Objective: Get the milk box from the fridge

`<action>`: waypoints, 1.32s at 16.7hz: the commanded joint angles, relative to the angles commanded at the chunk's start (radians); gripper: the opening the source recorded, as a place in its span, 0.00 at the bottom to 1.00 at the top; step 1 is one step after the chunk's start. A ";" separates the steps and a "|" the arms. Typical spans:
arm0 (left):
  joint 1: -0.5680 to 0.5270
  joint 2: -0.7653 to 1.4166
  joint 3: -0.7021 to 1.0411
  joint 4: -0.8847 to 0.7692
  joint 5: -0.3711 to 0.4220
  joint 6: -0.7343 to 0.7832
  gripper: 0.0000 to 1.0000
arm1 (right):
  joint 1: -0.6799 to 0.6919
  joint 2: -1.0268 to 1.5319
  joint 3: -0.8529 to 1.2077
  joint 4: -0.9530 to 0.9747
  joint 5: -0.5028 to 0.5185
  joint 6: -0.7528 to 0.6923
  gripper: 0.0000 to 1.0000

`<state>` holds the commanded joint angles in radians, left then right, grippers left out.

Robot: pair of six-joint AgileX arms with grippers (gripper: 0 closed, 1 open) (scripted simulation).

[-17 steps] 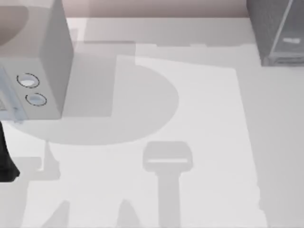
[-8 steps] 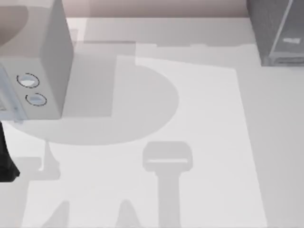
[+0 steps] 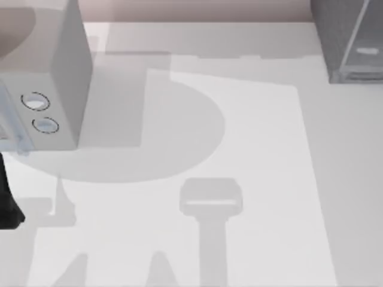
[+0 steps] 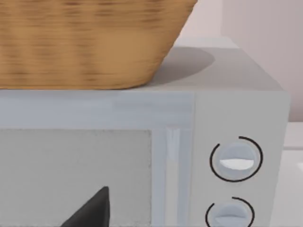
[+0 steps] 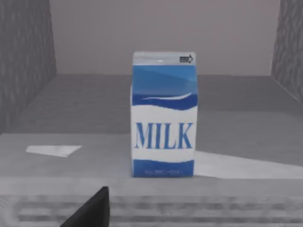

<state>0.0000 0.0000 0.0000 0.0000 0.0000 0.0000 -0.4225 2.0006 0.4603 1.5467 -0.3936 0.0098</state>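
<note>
The milk box [image 5: 163,118] stands upright on the fridge's grey inner floor, its blue and white face with the word MILK turned toward my right wrist camera. Dark textured fridge walls [image 5: 23,56] rise on both sides of it. A dark part of my right gripper [image 5: 92,210] pokes in a short way in front of the carton, apart from it. In the top view the fridge [image 3: 344,36] sits at the table's far right corner. My left arm [image 3: 7,206] is parked at the left edge, and my left gripper [image 4: 92,210] faces the microwave's door.
A pale grey microwave [image 3: 60,72] with two round dials [image 3: 36,101] occupies the far left of the table. A wicker basket [image 4: 85,42] rests on top of the microwave [image 4: 236,109]. The white tabletop [image 3: 251,149] carries shadows between the two appliances.
</note>
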 joint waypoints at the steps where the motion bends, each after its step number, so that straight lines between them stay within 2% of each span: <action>1: 0.000 0.000 0.000 0.000 0.000 0.000 1.00 | 0.024 0.043 0.063 -0.019 0.026 0.000 1.00; 5: 0.000 0.000 0.000 0.000 0.000 0.000 1.00 | 0.118 0.195 0.297 -0.096 0.123 0.001 1.00; 8: 0.000 0.000 0.000 0.000 0.000 0.000 1.00 | 0.163 0.256 0.388 -0.132 0.170 0.001 1.00; 15: 0.000 0.000 0.000 0.000 0.000 0.000 1.00 | 0.167 0.268 0.411 -0.147 0.175 0.001 1.00; 22: 0.000 0.000 0.000 0.000 0.000 0.000 1.00 | 0.197 0.365 0.658 -0.291 0.206 0.000 1.00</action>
<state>0.0000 0.0000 0.0000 0.0000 0.0000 0.0000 -0.2250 2.3657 1.1180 1.2556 -0.1876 0.0099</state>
